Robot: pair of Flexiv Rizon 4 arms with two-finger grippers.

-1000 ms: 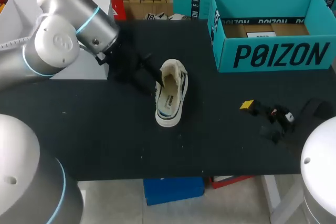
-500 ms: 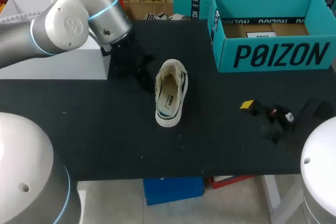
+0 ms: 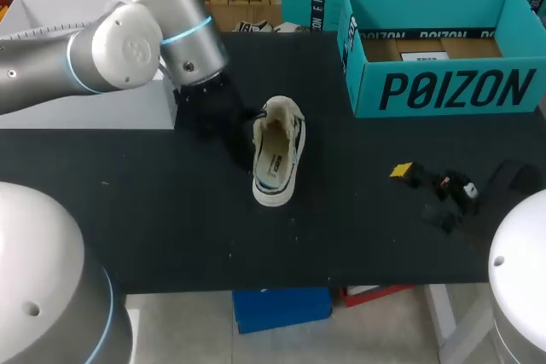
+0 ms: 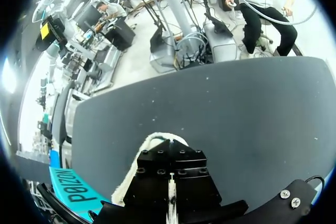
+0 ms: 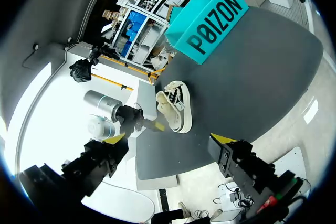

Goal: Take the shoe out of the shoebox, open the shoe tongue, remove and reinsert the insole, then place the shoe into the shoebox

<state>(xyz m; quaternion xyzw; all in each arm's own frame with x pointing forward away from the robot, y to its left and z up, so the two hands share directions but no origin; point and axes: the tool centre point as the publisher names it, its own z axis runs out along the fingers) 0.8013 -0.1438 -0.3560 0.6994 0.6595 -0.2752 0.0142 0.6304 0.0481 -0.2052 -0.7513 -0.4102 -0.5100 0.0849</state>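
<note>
A cream canvas shoe (image 3: pixel 277 153) lies mid-table on the black mat, its opening up and the insole showing. My left gripper (image 3: pixel 254 122) sits at the shoe's far left rim, fingers shut. In the left wrist view the gripper (image 4: pixel 169 203) has a thin pale strip of the shoe (image 4: pixel 149 142) pinched between its closed fingers. From the right wrist, the left gripper (image 5: pixel 152 124) touches the shoe (image 5: pixel 173 106). The open teal shoebox (image 3: pixel 444 91) stands at the back right. My right gripper (image 3: pixel 424 193) hovers at the right front, open and holding nothing.
A white block (image 3: pixel 51 14) fills the back left beside the mat. The mat's front edge (image 3: pixel 281 283) runs well below the shoe. Bare mat lies between the shoe and the shoebox (image 5: pixel 210 9).
My left arm swung right, toward the shoe, and its fingers closed at the shoe's rim. The shoe and the right arm stayed put.
</note>
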